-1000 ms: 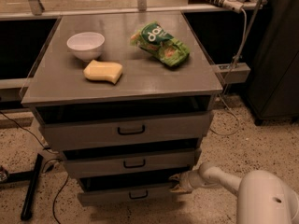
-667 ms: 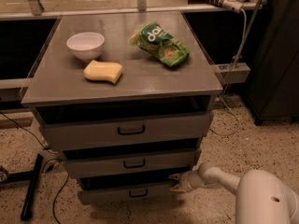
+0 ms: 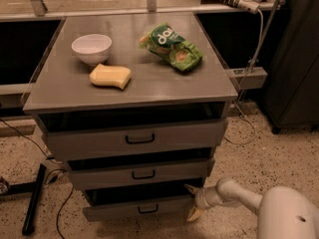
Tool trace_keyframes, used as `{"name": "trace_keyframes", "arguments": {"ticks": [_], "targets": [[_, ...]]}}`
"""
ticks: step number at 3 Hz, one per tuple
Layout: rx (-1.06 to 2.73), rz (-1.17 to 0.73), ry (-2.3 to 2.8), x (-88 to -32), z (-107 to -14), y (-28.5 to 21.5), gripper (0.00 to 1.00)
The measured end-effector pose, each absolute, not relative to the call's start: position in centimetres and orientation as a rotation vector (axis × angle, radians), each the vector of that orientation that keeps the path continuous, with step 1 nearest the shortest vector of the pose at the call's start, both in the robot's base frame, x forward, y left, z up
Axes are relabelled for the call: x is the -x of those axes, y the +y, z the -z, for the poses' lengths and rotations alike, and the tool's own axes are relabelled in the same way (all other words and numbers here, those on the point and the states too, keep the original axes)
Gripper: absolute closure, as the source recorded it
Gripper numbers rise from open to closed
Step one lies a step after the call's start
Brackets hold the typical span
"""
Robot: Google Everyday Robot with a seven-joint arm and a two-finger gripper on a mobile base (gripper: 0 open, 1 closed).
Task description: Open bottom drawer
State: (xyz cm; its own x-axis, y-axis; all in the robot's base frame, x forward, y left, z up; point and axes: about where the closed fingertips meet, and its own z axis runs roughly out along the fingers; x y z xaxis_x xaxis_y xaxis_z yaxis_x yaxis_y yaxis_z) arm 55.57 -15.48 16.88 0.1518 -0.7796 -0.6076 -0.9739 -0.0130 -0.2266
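My arm [image 3: 246, 197] is a smooth white tube that swells into a bulbous white shell [image 3: 284, 220] marked by one small dark dot. The gripper [image 3: 191, 201], at the right end of the bottom drawer [image 3: 137, 209], has a pale wrist and two splayed, tan-yellow fingers [image 3: 193, 214].

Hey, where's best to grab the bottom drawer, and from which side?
The small black bar handle, centred on the bottom drawer front. It runs horizontally, so come from the front, pinching above and below. The gripper is at the drawer's right corner.
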Motion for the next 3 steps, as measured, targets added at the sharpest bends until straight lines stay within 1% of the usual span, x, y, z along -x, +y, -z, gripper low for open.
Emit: {"name": "trace_keyframes", "arguments": {"ticks": [2, 3], "targets": [[1.884, -0.46, 1.622, -47.6, -17.3, -17.5, 0.6], [1.884, -0.46, 1.622, -47.6, -18.0, -17.5, 0.83]]}}
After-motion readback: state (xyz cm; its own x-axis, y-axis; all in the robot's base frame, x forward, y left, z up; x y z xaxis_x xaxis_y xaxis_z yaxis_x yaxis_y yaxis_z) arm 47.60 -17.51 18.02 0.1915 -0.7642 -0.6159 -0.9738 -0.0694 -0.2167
